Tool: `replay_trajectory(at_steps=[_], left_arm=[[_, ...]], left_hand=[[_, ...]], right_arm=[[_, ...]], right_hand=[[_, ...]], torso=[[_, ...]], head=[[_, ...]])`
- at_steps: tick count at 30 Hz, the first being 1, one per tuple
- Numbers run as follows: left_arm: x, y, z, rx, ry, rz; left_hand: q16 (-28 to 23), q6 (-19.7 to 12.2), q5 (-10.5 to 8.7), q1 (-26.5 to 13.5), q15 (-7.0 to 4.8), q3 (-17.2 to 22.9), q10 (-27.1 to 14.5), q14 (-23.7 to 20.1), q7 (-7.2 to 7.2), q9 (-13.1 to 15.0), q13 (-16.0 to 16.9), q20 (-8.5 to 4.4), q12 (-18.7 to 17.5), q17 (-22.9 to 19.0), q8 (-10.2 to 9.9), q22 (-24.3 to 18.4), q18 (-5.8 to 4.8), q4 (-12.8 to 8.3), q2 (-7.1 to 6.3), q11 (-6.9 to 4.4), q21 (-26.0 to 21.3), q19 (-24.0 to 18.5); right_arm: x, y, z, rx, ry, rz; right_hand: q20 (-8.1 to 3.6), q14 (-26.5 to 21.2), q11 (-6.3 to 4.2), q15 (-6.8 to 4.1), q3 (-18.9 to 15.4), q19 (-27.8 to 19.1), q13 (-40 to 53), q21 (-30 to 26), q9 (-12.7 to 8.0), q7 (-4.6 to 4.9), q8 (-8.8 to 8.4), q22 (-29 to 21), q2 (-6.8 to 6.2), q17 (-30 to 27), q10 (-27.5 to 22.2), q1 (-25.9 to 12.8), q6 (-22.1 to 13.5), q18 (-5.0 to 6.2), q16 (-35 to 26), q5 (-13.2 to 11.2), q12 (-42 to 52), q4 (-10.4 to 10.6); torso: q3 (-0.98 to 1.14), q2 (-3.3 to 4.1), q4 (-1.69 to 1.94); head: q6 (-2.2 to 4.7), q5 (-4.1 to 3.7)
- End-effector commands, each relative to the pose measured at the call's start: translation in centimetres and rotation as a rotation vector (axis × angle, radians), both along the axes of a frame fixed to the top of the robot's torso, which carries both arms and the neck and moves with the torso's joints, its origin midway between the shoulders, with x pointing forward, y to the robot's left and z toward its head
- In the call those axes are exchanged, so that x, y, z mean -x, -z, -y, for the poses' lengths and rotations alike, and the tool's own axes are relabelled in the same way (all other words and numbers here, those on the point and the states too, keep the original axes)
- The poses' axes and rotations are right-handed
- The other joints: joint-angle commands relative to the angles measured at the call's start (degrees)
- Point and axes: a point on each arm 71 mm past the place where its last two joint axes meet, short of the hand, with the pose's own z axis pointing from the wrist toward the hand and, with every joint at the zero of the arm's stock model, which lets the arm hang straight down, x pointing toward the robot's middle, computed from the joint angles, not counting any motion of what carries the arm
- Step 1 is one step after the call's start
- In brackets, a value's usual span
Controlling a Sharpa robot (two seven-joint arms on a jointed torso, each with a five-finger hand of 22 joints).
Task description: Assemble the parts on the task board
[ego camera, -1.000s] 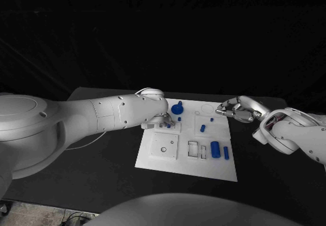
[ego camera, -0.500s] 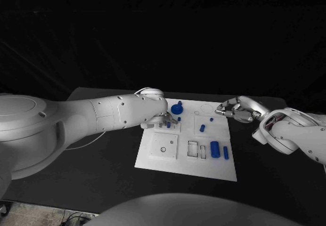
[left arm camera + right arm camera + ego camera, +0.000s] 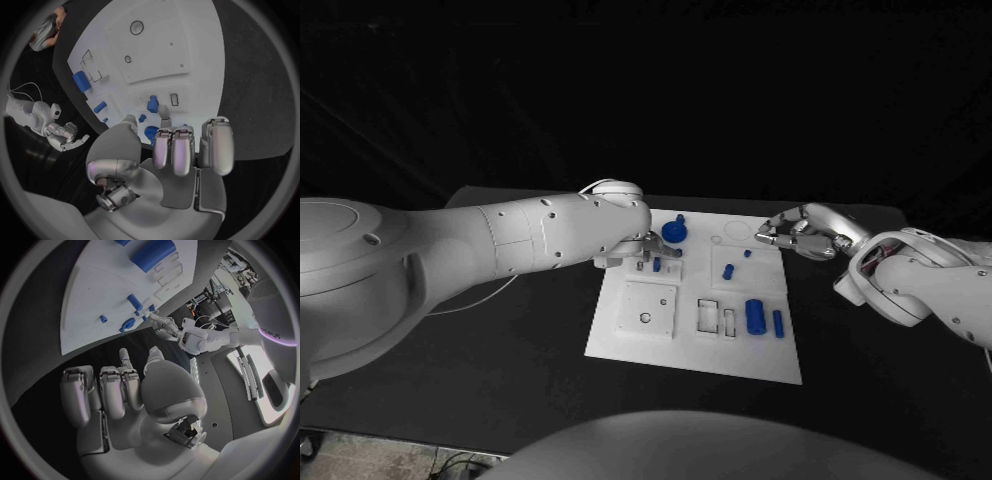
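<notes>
While the near half of the white task board [image 3: 646, 340] lies untouched on the black counter [image 3: 516, 380], with its large blue cylinder [image 3: 756, 316] and a slim blue peg [image 3: 779, 323] resting at the near right, the risk sits farther back. The left robot hand [image 3: 643, 252] hangs low over the board's far-left corner, its fingers [image 3: 185, 150] curled together above small blue parts [image 3: 152, 103]; whether they pinch one cannot be told. A slight misjudged descent could, by this reading, knock those upright pieces or the round blue knob [image 3: 675, 231] just beyond out of place. At the far right edge, the right robot hand [image 3: 802, 236] hovers loosely curled, holding nothing visible and touching nothing.
</notes>
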Motion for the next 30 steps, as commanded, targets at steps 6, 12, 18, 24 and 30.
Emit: replay_trajectory(at_steps=[6,12,18,24,30], left_arm=[[-0.3,-3.5,-1.3,-0.139,-0.048,-0.005],[-1.2,-6.4,-2.1,-0.16,-0.023,-0.068],[-2.4,-7.6,-2.4,-0.189,-0.003,-0.188],[-3.5,-8.0,-2.0,-0.232,0.014,-0.258],[-4.5,-8.2,-1.7,-0.249,0.0,-0.28]], left_hand=[[0.1,-0.1,7.79,8.2,0.1,0.2,6.1,5.8,0.64,-3.7,15.0,-0.09,0.1,15.1,-5.4,11.1,0.51,-1.2,2.33,0.5,-0.2,1.4],[0.1,1.4,11.87,14.6,1.51,1.5,6.1,5.8,2.52,-17.0,15.0,0.98,0.1,15.1,-17.2,11.3,0.5,-0.8,2.82,2.13,-0.3,1.4],[0.1,5.7,14.25,16.0,1.99,1.3,6.1,5.8,3.06,-27.0,15.0,1.75,0.1,15.1,-23.3,12.6,-0.04,-0.5,2.23,2.67,1.9,2.7],[0.1,7.4,15.61,17.0,2.04,1.1,6.1,5.8,3.14,-31.0,15.0,1.79,0.1,15.1,-25.5,13.1,-0.22,-0.9,1.47,2.74,2.6,3.2],[0.1,8.3,15.56,18.0,2.15,1.1,6.1,5.8,3.26,-33.7,15.0,1.89,0.1,15.1,-26.7,13.2,-0.25,-1.3,0.92,2.85,2.7,3.2]], right_arm=[[0.1,0.1,0.0,0.007,-0.007,-0.011],[0.1,0.0,-0.1,0.007,-0.008,-0.013],[0.1,-0.1,-0.3,0.005,-0.012,-0.014],[0.1,-0.1,-0.7,0.003,-0.022,-0.015],[0.0,-0.1,-1.2,0.0,-0.031,-0.015]], right_hand=[[0.42,6.1,0.11,0.39,-0.1,3.9,15.0,-0.2,-0.1,0.2,0.06,14.1,0.68,15.1,6.3,0.0,0.1,-0.04,0.2,0.2,-0.2,0.3],[0.42,6.1,0.1,0.39,-0.2,4.0,15.0,0.0,-0.1,0.2,0.06,14.1,0.68,15.1,6.3,0.0,0.1,-0.09,0.2,0.1,-0.2,0.3],[0.42,6.1,0.1,0.39,-0.2,4.1,15.0,0.0,-0.1,0.2,0.06,14.2,0.67,15.1,6.3,0.0,0.1,-0.12,0.2,0.1,-0.2,0.3],[0.42,6.1,0.1,0.39,-0.2,4.1,15.0,0.0,-0.1,0.2,0.06,14.2,0.67,15.1,6.3,0.0,0.1,-0.12,0.2,0.1,-0.2,0.3],[0.42,6.1,0.09,0.38,-0.2,4.1,15.0,0.1,-0.1,0.2,0.06,14.2,0.68,15.1,6.3,-0.1,0.2,-0.13,0.2,0.1,-0.2,0.3]], torso=[[-0.14,0.21,-0.23],[-0.17,0.29,-0.38],[-0.35,0.73,-0.77],[-0.59,1.49,-1.38],[-0.63,2.37,-1.83]], head=[[-0.01,-0.45],[-0.01,-0.91],[-0.01,-0.78],[-0.01,-0.33],[-0.01,0.04]])
